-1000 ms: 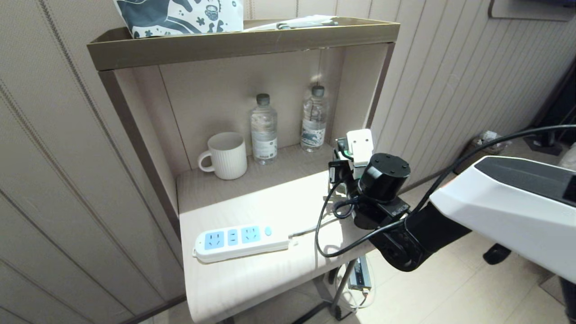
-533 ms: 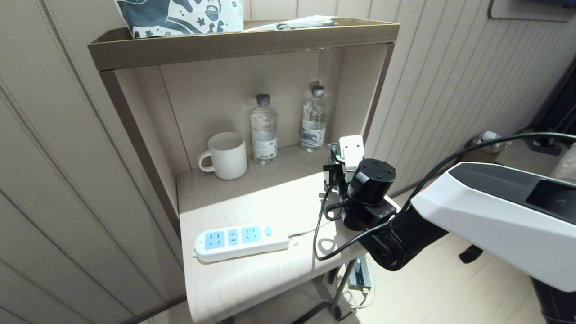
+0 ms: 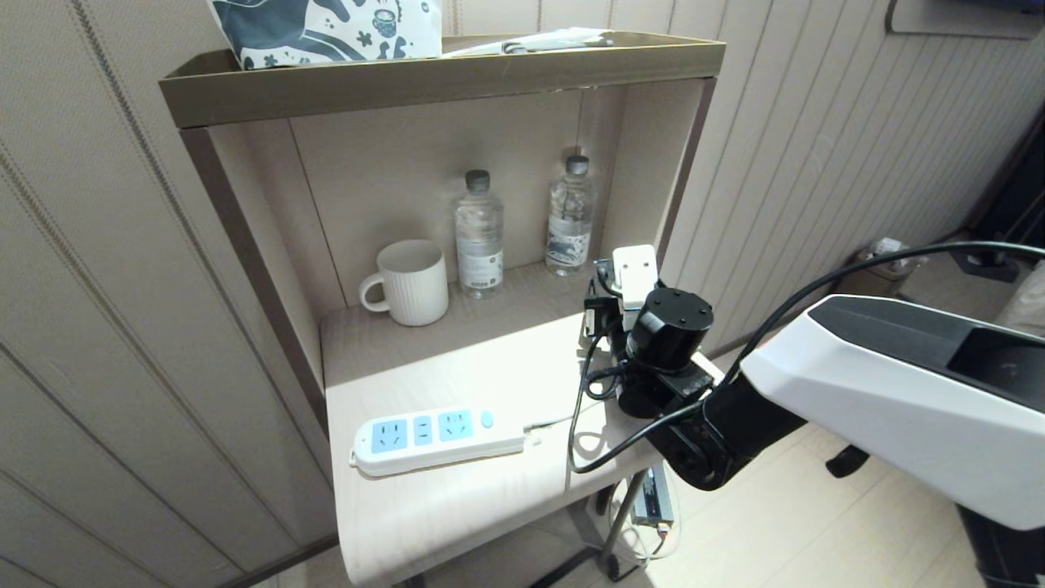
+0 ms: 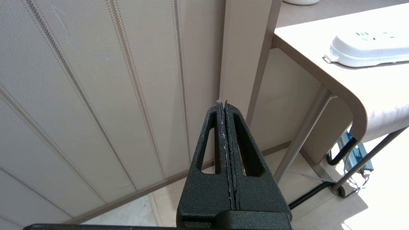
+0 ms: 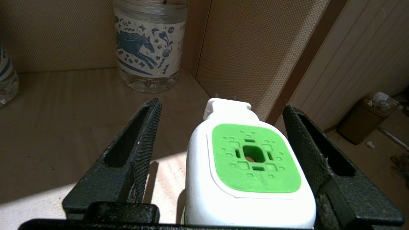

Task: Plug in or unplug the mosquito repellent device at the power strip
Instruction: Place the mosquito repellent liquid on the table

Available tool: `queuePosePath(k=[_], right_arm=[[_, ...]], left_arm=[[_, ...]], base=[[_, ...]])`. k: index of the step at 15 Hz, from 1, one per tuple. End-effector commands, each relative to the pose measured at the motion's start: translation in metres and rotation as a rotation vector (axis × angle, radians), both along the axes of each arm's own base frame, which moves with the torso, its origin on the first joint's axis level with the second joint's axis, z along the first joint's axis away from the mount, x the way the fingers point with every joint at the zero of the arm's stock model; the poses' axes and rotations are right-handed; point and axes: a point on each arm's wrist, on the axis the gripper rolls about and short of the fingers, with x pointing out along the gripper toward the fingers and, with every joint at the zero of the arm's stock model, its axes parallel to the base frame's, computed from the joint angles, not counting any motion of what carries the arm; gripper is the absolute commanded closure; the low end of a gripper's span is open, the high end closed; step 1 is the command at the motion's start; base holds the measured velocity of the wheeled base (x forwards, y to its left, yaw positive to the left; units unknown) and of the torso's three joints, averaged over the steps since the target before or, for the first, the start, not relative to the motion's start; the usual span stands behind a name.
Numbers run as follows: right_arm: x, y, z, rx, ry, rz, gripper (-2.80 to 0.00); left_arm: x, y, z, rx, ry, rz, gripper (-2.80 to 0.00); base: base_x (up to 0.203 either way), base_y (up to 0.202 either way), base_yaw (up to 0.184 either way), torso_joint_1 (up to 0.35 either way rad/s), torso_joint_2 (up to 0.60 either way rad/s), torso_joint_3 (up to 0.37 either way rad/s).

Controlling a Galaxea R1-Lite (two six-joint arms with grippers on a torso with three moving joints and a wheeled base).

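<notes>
On a beige desk (image 3: 457, 498) set in a panelled corner, the power strip (image 3: 437, 441) lies with every socket vacant. At the desk's right edge, the right gripper (image 5: 220, 140) stands spread wide around the mosquito repellent device (image 5: 249, 169), apparently freed there after unplugging. The left gripper (image 4: 225, 108) hangs pressed together beside the desk.

The setting looks like a hotel or guest bedroom. Vertical ribbed, fabric-look wall panels (image 3: 816, 147) cover the walls. A bedside-style open shelf unit (image 3: 441, 73) holds a white ribbed mug (image 3: 411, 282) and two sealed water bottles (image 3: 479, 233) at the back of its desk (image 3: 457, 498), as a room is stocked for guests. A white power strip (image 3: 437, 438) lies on the desk's front part. A patterned bag (image 3: 326, 28) sits on top, and a small waste bin (image 5: 364, 119) stands on the pale floor by the wall.
</notes>
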Motion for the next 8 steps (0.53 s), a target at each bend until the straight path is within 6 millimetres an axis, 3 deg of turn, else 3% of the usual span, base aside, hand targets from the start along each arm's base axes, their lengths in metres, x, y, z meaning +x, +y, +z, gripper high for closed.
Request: queuePosePath(k=[1,5,8], right_arm=[[-0.002,-0.001,0.005,0.007,-0.014,-0.002,-2.80],[-0.009,-0.004,0.018,0.008,-0.033,-0.005,-2.80],[-0.034,-0.001,0.038,0.019,-0.048,0.035,-2.80]], left_arm=[[0.000,0.000,0.000,0.000,0.002,0.002,0.00],[0.000,0.000,0.000,0.000,0.002,0.001,0.00],[0.000,0.000,0.000,0.000,0.002,0.002,0.00]], base=[[0.000,0.000,0.000,0.000,0.00,0.000],[0.000,0.000,0.000,0.000,0.00,0.000],[0.000,0.000,0.000,0.000,0.00,0.000]])
